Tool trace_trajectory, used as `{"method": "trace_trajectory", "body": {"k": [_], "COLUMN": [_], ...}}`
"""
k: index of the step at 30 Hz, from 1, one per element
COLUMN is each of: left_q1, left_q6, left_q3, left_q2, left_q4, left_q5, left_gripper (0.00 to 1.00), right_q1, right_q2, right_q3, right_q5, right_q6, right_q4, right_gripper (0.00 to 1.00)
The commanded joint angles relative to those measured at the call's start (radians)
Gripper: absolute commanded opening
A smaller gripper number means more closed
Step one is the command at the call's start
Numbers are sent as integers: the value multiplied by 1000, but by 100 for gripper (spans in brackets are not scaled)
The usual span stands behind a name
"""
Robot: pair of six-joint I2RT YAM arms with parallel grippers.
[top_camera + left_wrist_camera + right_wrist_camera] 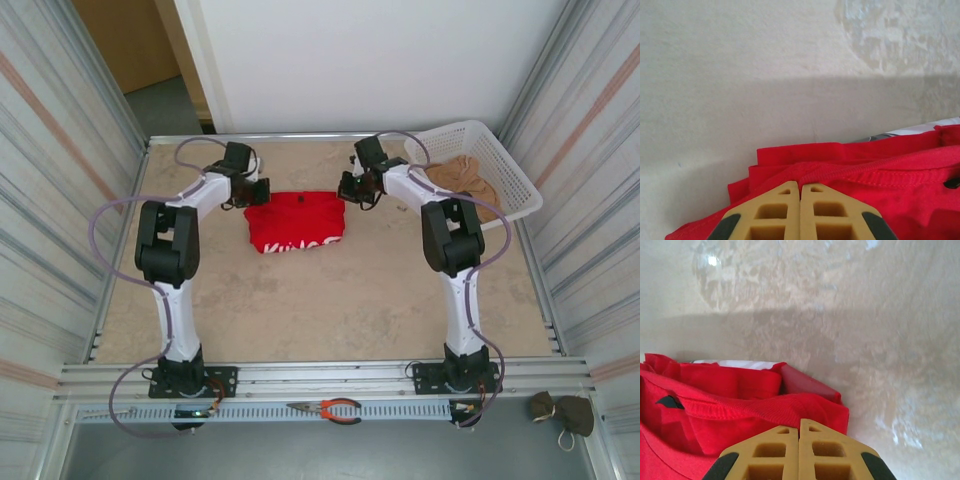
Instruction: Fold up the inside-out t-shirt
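Garment: red t-shirt, folded bundle, far centre of table

Top view: t-shirt (295,222) lies flat on table (300,310), with left gripper (258,192) and right gripper (350,190) at its far corners.
Left wrist: jaws closed together at the layered edge; cannot tell if cloth is pinched.
Right wrist: likewise.
Judged light, limp, not slippery; grip at corner edges.

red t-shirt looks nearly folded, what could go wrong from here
1. The shut left end effector and right end effector sit at the far edge of the bright red cotton t-shirt. If cloth is snagged, pulling away could drag the layers open.
2. The stacked layers look loose and uneven at the corners, so a nudge may undo them.
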Motion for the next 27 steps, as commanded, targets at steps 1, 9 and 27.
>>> {"method": "trace_trajectory", "body": {"k": [1, 9, 27], "left_q1": [15, 89, 162], "left_q6": [-19, -113, -462], "left_q3": [68, 151, -659], "left_q2": [46, 65, -387], "left_q4": [25, -4, 420], "left_q5": [11, 35, 328], "left_gripper": [4, 67, 84], "right_q1": [-13, -24, -36], "right_q2": [62, -45, -740], "right_q3": [73, 34, -605], "right_q5": [-18, -57, -59], "right_q6": [45, 49, 79], "right_q4": [18, 37, 174], "right_gripper": [22, 63, 72]}}
